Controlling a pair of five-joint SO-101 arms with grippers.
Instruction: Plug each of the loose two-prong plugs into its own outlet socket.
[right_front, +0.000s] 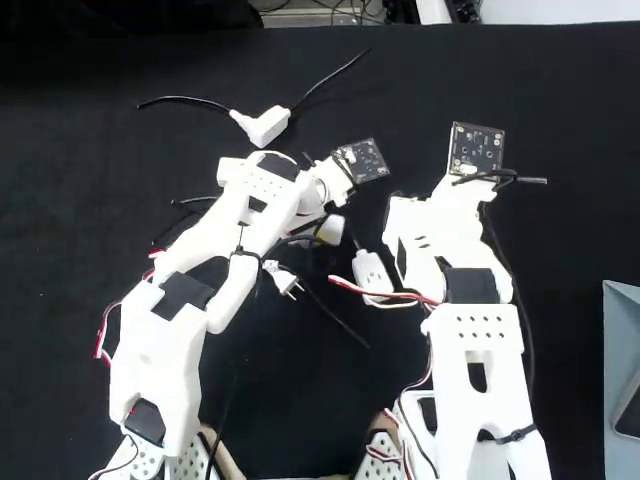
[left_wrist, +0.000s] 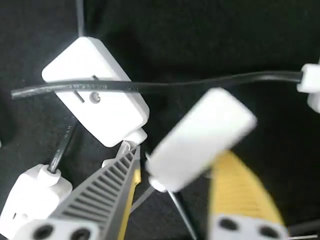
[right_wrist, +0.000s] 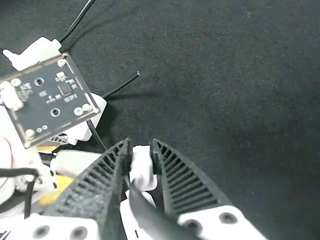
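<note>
Fingers (left_wrist: 107, 187) of the left gripper (left_wrist: 175, 150), one grey and one yellow, were closing on a white plug body (left_wrist: 200, 135). It sat tilted between them, with a thin dark cord leaving one end. Just past the grey fingertip lay a white socket block (left_wrist: 97, 92) with small slots in its face, and a black cord (left_wrist: 200, 82) ran across it.

On the right gripper (right_wrist: 140, 146), the black ribbed fingers (right_wrist: 177, 172) were shut, with a small white piece (right_wrist: 141, 170) in view at their tips. Whether that piece was a plug or a socket could not be told.

From the high view, both grippers sat close together near the middle of the black tabletop (right_front: 560, 90). A loose two-prong plug (right_front: 286, 283) lay on the cloth between the two arms, just beside the left arm, with its metal prongs bare. Farther back lay an angled white plug (right_front: 262, 125), well apart from both grippers, its dark cord trailing off across the tabletop.
</note>
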